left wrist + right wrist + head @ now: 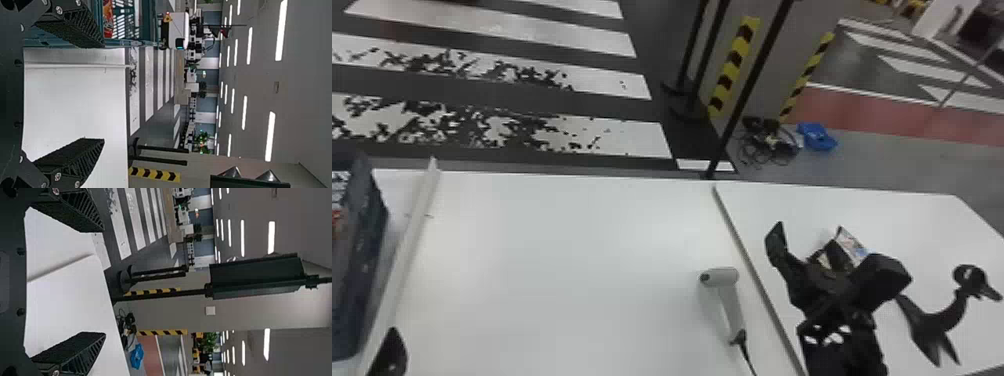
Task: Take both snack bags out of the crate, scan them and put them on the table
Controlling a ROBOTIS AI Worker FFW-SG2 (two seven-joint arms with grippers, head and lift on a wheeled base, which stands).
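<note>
My left gripper (391, 354) is at the bottom left corner in the head view, beside the blue crate (374, 235). In the left wrist view the left gripper (103, 93) is open with nothing between its fingers, and a red snack bag (107, 19) shows inside the crate (117, 42). Over the right-hand table, my right gripper (832, 250) stands open; the right wrist view has the gripper (104, 281) with its fingers wide apart and nothing held. Behind it in the head view is a whitish printed packet (853, 246), partly hidden. The grey scanner (729, 300) is on the middle table.
A raised white strip (412, 240) runs beside the crate. The middle table (557, 260) meets the right one (922, 220) at a long seam. A black bird-shaped object (939, 320) is right of my right arm. Dark poles (754, 75) rise behind the tables.
</note>
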